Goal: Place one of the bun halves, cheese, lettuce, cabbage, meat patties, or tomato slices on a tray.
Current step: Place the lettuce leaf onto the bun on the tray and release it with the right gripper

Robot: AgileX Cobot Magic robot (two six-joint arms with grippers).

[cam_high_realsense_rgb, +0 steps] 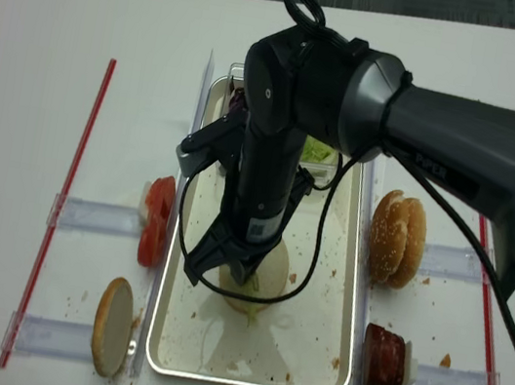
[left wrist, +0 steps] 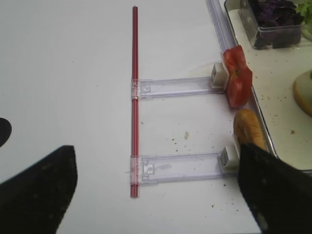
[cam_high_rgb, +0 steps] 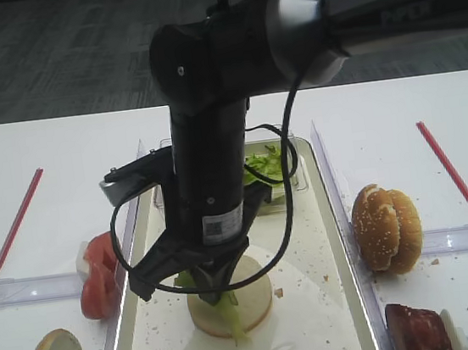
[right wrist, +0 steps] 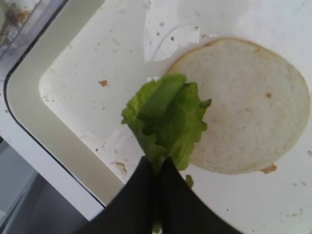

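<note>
We see the right hand (right wrist: 158, 170) pinched shut on the lettuce (right wrist: 165, 119), reaching down into the tray (cam_high_realsense_rgb: 351, 297) from above. The leaf hangs from the fingertips, its free end lying over the near edge of a pale bun disc (right wrist: 243, 105) that sits flat on the tray floor. In the high view the lettuce (cam_high_rgb: 224, 300) shows below the hand (cam_high_rgb: 210, 289), draped on that disc (cam_high_rgb: 254, 305). We can't tell whether the leaf's full weight rests on the bun.

Left hand (left wrist: 156, 195): only two dark fingers at the bottom corners of its wrist view, well apart, nothing between them, so it's open. It hovers over bare worktop (left wrist: 63, 73) left of the tray, near a red strip (left wrist: 134, 97).

Around the tray:
- Tomato slices (cam_high_realsense_rgb: 155, 220) stand on edge in a clear holder just left of the tray rim.
- A bun half (cam_high_realsense_rgb: 114, 325) stands on edge in the next holder, nearer the camera on the left.
- Sesame bun halves (cam_high_realsense_rgb: 396, 238) stand on the right side.
- A meat patty (cam_high_realsense_rgb: 383, 362) stands on edge below them, right of the tray.
- A clear tub of cabbage (left wrist: 275, 14) sits at the far end of the tray, with more green leaves (cam_high_rgb: 268, 164) in a tub beside it.

Crumbs speckle the tray floor.
</note>
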